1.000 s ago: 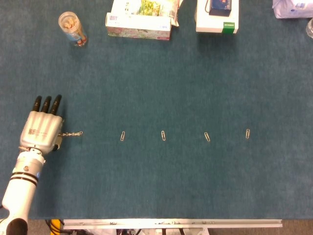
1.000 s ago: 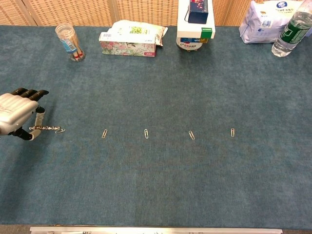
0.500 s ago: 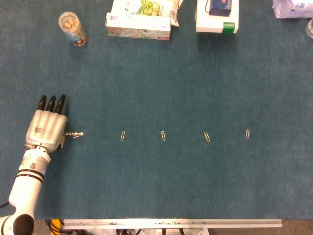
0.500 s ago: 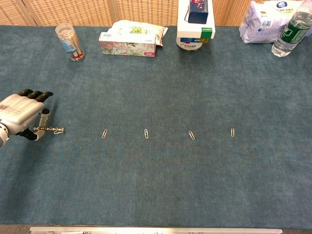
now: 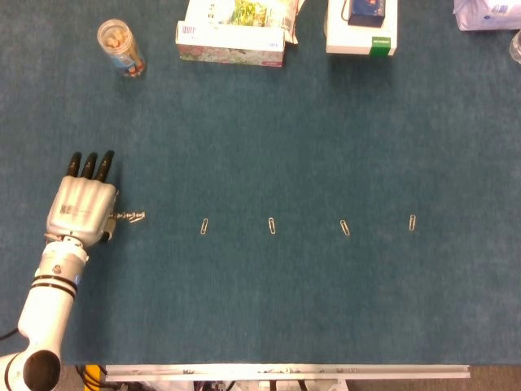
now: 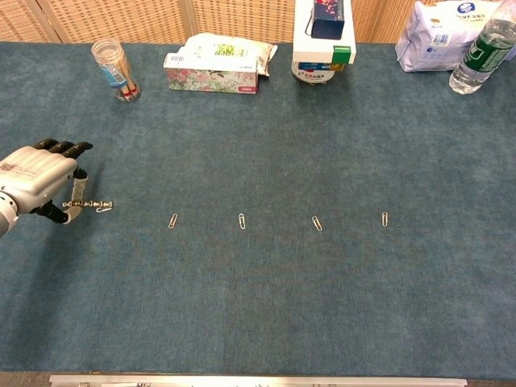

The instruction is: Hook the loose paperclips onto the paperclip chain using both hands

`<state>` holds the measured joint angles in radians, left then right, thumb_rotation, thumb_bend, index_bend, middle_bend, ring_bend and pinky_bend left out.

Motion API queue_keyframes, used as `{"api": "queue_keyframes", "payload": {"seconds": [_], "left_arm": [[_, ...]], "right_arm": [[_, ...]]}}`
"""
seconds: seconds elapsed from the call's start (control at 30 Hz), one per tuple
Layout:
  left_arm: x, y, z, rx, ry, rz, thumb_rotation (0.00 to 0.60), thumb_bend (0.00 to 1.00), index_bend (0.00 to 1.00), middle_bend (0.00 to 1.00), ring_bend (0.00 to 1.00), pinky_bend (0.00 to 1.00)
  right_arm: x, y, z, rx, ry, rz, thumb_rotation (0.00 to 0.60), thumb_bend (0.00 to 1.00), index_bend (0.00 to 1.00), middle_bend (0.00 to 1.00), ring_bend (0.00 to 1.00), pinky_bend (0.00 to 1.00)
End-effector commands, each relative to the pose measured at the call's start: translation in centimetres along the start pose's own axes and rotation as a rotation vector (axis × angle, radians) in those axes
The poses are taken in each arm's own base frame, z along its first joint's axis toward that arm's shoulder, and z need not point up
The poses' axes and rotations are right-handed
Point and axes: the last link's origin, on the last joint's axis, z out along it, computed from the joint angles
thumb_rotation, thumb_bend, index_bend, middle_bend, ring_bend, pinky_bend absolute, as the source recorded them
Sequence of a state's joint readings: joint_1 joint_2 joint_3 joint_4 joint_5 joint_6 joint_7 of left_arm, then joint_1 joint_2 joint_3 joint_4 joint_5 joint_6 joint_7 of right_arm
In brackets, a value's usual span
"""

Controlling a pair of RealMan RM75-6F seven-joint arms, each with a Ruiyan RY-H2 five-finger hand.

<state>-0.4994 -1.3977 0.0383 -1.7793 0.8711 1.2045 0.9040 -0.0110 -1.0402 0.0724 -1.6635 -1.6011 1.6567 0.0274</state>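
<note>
My left hand (image 5: 81, 205) (image 6: 39, 179) is at the table's left side and pinches one end of a short paperclip chain (image 5: 130, 216) (image 6: 93, 206), which sticks out to the right. Several loose paperclips lie in a row on the blue cloth: one (image 5: 204, 226) (image 6: 172, 220) nearest the chain, then another (image 5: 272, 225) (image 6: 242, 220), a third (image 5: 345, 227) (image 6: 317, 223), and the farthest (image 5: 413, 221) (image 6: 384, 218). My right hand shows in neither view.
Along the far edge stand a clear jar (image 6: 117, 69), a tissue pack (image 6: 214, 63), a white box with a dark item on top (image 6: 322, 48), a white bag (image 6: 439, 34) and a water bottle (image 6: 482, 52). The table's front edge (image 5: 285, 371) is a metal rail.
My left hand has moved right and slightly forward, carrying the chain closer to the nearest loose paperclip. The loose clips have not moved.
</note>
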Motion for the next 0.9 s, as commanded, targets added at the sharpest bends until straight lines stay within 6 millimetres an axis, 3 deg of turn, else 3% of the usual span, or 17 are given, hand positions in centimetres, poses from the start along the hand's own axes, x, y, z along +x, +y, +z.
{"api": "queue_keyframes", "payload": {"seconds": [0.03,0.23,0.53,0.9], "left_arm": [[1.1,0.4,0.5,-0.009,0.013,-0.009,0.6,0.36,0.56,0.0,0.0,0.0],[3.1,2.2,1.7,-0.041,0.028,-0.019,0.6,0.36,0.56,0.0,0.0,0.0],[5.0,6.4,3.5,-0.117,0.038,-0.01,0.6,0.36,0.56,0.0,0.0,0.0],[7.5,10.5,7.0,-0.156,0.049,-0.061,0.6,0.36,0.57,0.0,0.0,0.0]], "right_arm": [[0.2,0.0,-0.1,0.002,0.004,0.004,0.6,0.61,0.43,0.42,0.37,0.44],[0.8,0.0,-0.3,0.008,0.023,0.016,0.6,0.61,0.43,0.42,0.37,0.44],[2.0,0.2,-1.1,0.007,0.064,0.03,0.6,0.61,0.43,0.42,0.37,0.44],[3.9,1.1,-2.7,-0.02,0.129,0.042,0.6,0.61,0.43,0.42,0.37,0.44]]}}
